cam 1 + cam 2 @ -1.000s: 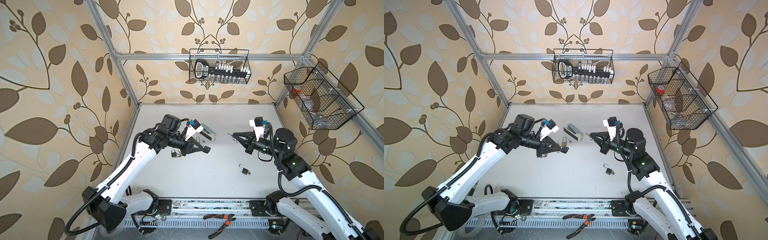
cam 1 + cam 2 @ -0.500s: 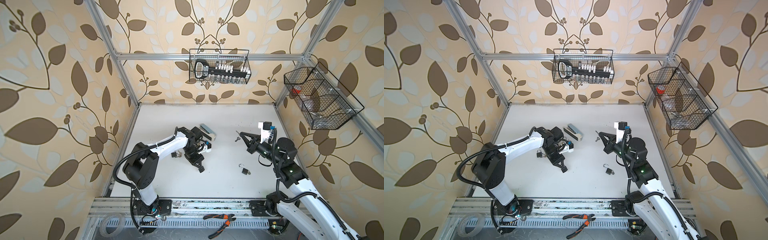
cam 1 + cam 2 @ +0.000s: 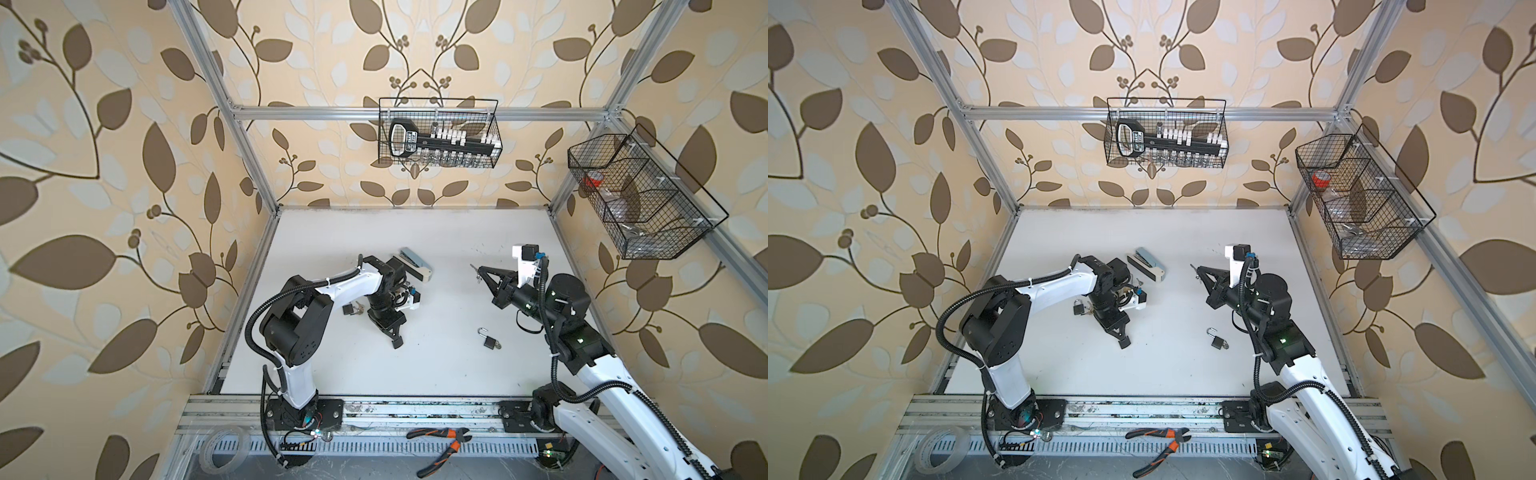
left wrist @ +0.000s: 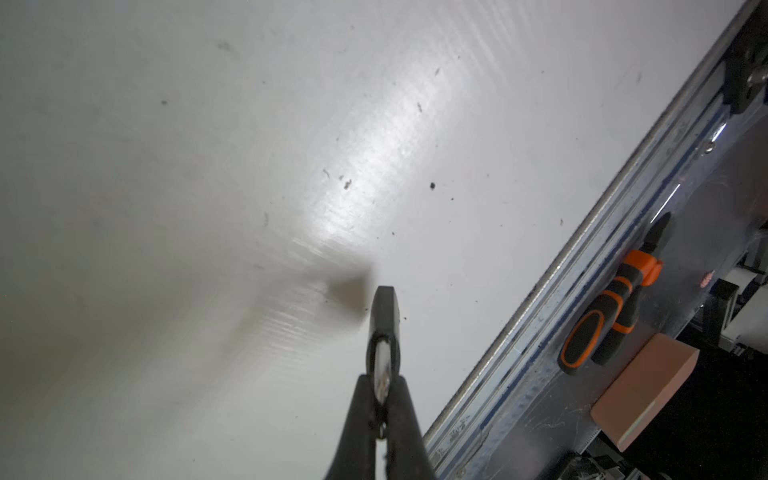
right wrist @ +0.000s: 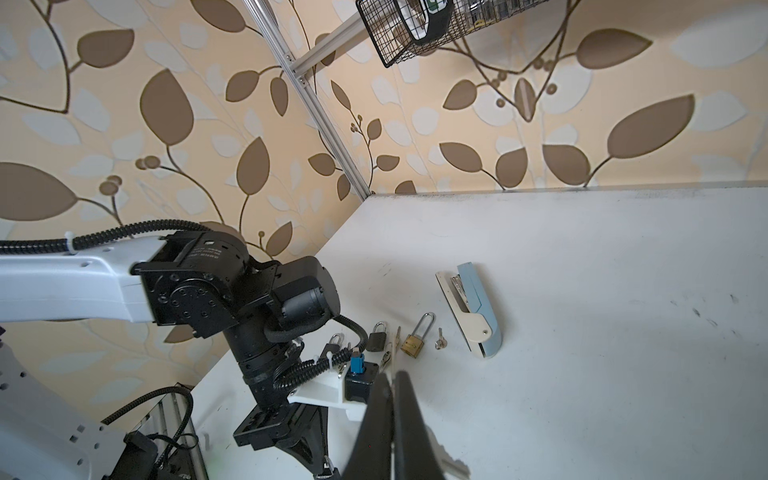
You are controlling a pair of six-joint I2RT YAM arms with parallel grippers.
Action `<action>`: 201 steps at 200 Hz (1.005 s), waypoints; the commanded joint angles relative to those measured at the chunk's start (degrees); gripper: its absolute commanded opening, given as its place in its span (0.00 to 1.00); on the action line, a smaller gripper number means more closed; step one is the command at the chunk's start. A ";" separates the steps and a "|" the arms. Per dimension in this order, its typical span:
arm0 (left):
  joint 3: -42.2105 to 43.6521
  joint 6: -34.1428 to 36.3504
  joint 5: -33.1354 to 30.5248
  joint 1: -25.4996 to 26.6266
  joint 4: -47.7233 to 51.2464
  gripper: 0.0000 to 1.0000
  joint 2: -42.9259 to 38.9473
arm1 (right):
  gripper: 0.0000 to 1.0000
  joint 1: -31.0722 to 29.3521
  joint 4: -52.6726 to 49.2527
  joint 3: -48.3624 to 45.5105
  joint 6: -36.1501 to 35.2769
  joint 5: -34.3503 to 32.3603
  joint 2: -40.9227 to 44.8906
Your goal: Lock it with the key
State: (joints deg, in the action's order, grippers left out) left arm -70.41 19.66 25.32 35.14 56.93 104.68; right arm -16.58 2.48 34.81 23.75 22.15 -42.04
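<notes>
A dark padlock [image 3: 488, 340] [image 3: 1217, 340] with its shackle swung open lies on the white table in both top views, in front of my right gripper [image 3: 478, 274] [image 3: 1196, 272]. That gripper hangs above the table, shut [image 5: 390, 376], and a small key [image 3: 473, 268] sticks out at its tip. A toothed grey blade [image 5: 453, 465] shows beside its fingers. My left gripper [image 3: 397, 343] [image 3: 1123, 343] points down at the table, shut [image 4: 383, 295], well left of that padlock. A second dark padlock [image 3: 348, 308] [image 3: 1078, 306] lies by the left arm.
In the right wrist view, a brass long-shackle padlock [image 5: 415, 338], two dark padlocks and loose keys [image 5: 440, 343] lie beside a blue stapler [image 5: 473, 311] [image 3: 413, 264]. Orange pliers [image 3: 444, 442] [image 4: 611, 316] rest on the front rail. Wire baskets [image 3: 438, 133] [image 3: 640, 195] hang on the walls.
My left arm has folded back from a raised reach towards the middle, and its gripper now points down at the table. My right arm has moved only slightly to the right.
</notes>
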 commanded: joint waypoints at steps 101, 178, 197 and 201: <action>-3.23 -0.61 -6.77 -2.26 -0.15 0.46 0.33 | 0.00 0.14 -6.49 2.21 -2.52 -4.73 -1.50; -1.31 -13.06 -9.77 -3.00 -12.25 0.61 -17.43 | 0.00 -15.87 -9.51 -2.25 -0.34 -20.73 -1.67; 3.07 -21.47 -14.92 -2.97 -20.20 0.70 -25.70 | 0.00 -26.83 -7.78 -4.06 2.17 -28.84 -3.33; 4.27 -23.03 -15.58 -3.10 -21.45 0.72 -27.36 | 0.00 -29.03 -7.20 -4.43 2.68 -30.06 -3.86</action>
State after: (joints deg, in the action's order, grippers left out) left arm -70.39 7.88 15.31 32.88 44.95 87.55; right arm -35.75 -5.06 33.19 23.24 4.32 -44.21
